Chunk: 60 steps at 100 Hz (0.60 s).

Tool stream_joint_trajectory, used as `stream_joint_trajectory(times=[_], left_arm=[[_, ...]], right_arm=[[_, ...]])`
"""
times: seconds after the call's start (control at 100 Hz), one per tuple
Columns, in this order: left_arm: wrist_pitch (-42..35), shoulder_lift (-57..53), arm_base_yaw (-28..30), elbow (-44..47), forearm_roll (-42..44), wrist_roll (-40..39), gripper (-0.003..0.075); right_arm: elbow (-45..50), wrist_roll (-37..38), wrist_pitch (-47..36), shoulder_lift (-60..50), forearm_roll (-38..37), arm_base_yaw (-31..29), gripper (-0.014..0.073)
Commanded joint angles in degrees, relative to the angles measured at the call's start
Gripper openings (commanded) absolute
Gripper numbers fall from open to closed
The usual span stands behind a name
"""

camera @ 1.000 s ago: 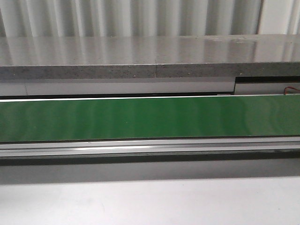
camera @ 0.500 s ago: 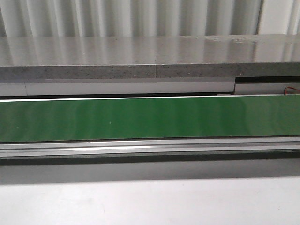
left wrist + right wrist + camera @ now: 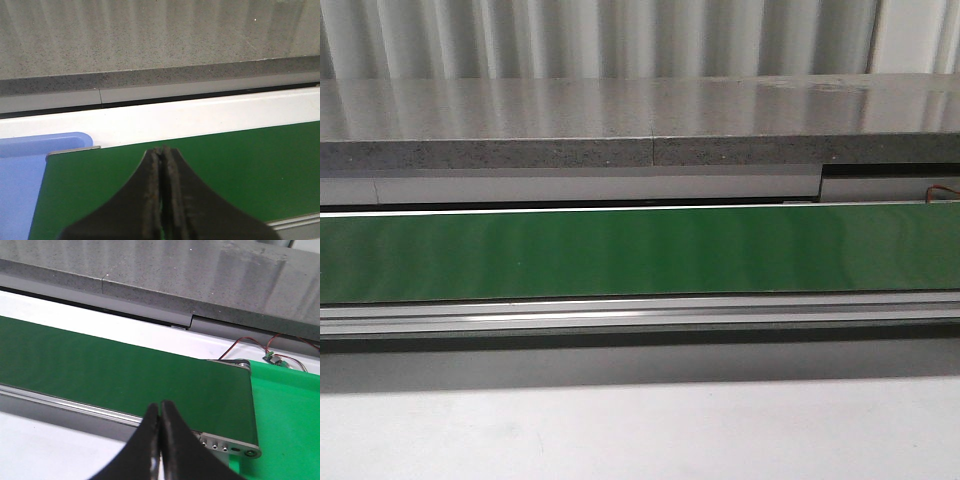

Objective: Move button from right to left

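Above green belt [image 3: 225, 170]: left pincer [image 3: 162, 200], right pincer [image 3: 160, 440] both closed, empty.

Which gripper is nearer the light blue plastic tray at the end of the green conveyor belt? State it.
Left. The left gripper, shut, hangs over the green conveyor belt beside the light blue plastic tray. The right gripper, shut, is over the belt's opposite end, where no tray shows.

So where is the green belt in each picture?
Front view: the green belt runs as a wide band across the whole middle, edge to edge.
Left wrist view: it lies under the shut left claw; its end meets a blue tray.
Right wrist view: it runs slantwise past the shut right claw to its other end, by red wires.
Shared landmark: the grey speckled ledge behind the belt.
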Motion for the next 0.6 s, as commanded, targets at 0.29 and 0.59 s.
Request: stream_joint_trajectory(times=[0.29,0.59], left_arm=[[-15.84,-4.73,-0.40,6.00,-0.67,-0.46,-0.0020],[-19.19,-11.08,0.22,11.59,3.68,-4.73,-0.0020]], right_arm=[[-1.25,-0.32,-4.35,0.68,0.10,0.05,-0.0067],[-1.25,-0.32,-4.35,0.68,0.10,0.05,-0.0067]])
